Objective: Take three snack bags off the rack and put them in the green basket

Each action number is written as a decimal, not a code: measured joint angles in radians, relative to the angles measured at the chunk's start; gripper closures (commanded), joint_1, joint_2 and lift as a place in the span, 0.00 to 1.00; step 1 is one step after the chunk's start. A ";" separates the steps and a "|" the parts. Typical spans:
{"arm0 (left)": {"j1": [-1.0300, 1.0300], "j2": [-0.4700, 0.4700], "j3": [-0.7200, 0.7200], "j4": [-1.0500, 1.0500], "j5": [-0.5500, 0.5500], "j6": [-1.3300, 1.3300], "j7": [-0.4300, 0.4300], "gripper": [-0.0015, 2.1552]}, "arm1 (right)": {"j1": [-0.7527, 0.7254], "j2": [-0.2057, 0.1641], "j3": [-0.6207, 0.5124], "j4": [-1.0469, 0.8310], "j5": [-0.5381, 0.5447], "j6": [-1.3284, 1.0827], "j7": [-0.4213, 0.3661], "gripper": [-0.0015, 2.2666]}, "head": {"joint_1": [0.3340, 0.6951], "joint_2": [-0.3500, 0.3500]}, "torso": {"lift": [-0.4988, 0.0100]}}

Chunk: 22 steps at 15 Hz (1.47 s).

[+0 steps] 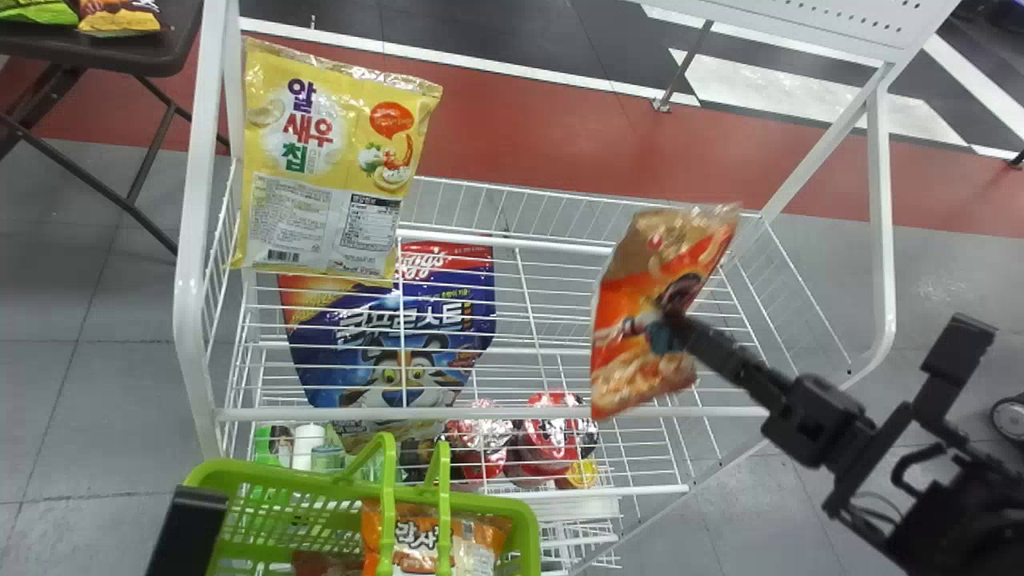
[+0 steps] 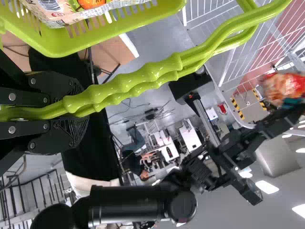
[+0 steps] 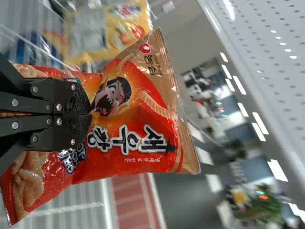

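My right gripper (image 1: 670, 320) is shut on an orange-red snack bag (image 1: 624, 352), holding it in the air over the right part of the rack's wire shelf. In the right wrist view the gripper (image 3: 90, 113) pinches the middle of the snack bag (image 3: 152, 105). At the lower left, part of my left gripper (image 1: 188, 520) stands beside the green basket (image 1: 524, 528). Seen from the left wrist, that gripper (image 2: 81, 112) is shut on the basket handles (image 2: 157, 71). An orange bag (image 1: 376, 528) lies inside the basket. A yellow snack bag (image 1: 320, 168) stands at the rack's left.
The white rack (image 1: 188, 280) has upright side frames and wire rims. Below the top shelf are a blue cereal bag (image 1: 408, 328) and red-lidded containers (image 1: 552, 428). A dark table (image 1: 160, 52) with packets stands at the far left.
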 measured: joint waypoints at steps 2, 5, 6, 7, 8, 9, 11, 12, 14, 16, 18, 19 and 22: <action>0.004 -0.003 0.006 -0.003 0.000 -0.009 0.000 0.74 | 0.023 0.001 -0.017 -0.060 0.000 0.213 0.035 0.99 | 1.00 0.00 | 0.94; 0.006 -0.005 0.019 -0.017 0.004 -0.010 0.001 0.74 | 0.052 -0.006 -0.019 -0.124 0.002 0.467 0.059 0.99 | 1.00 0.00 | 0.94; 0.006 -0.005 0.022 -0.024 0.005 -0.010 0.002 0.74 | 0.060 -0.014 -0.011 -0.142 0.004 0.493 0.062 0.99 | 1.00 0.00 | 0.94; 0.006 -0.005 0.025 -0.033 0.006 -0.009 0.004 0.74 | 0.073 -0.027 0.008 -0.163 0.009 0.505 0.063 0.99 | 1.00 0.00 | 0.94; 0.007 -0.005 0.028 -0.041 0.008 -0.009 0.007 0.74 | 0.089 -0.040 0.038 -0.183 0.019 0.510 0.063 0.99 | 1.00 0.00 | 0.94; 0.009 -0.005 0.030 -0.048 0.009 -0.009 0.008 0.74 | 0.101 -0.051 0.065 -0.196 0.026 0.511 0.062 0.99 | 1.00 0.00 | 0.94; 0.013 -0.005 0.032 -0.059 0.010 -0.010 0.011 0.74 | 0.124 -0.073 0.145 -0.211 0.057 0.512 0.056 0.99 | 1.00 0.00 | 0.94; 0.014 -0.005 0.032 -0.063 0.010 -0.010 0.011 0.74 | 0.132 -0.080 0.193 -0.212 0.092 0.512 0.048 0.99 | 1.00 0.00 | 0.94; 0.017 -0.005 0.032 -0.070 0.014 -0.010 0.009 0.74 | 0.149 -0.100 0.309 -0.210 0.173 0.512 0.015 0.99 | 1.00 0.00 | 0.94; 0.022 -0.005 0.031 -0.080 0.015 -0.010 0.011 0.74 | 0.161 -0.117 0.416 -0.209 0.219 0.512 0.006 0.99 | 1.00 0.00 | 0.94; 0.025 -0.005 0.023 -0.089 0.015 -0.010 0.012 0.74 | 0.162 -0.125 0.479 -0.221 0.227 0.512 0.008 0.99 | 1.00 0.00 | 0.94; 0.026 -0.006 0.019 -0.091 0.015 -0.010 0.013 0.74 | 0.163 -0.126 0.497 -0.235 0.222 0.512 0.009 0.99 | 1.00 0.00 | 0.94; 0.028 -0.007 0.013 -0.091 0.015 -0.010 0.014 0.74 | 0.168 -0.125 0.495 -0.269 0.177 0.512 0.023 0.99 | 1.00 0.00 | 0.94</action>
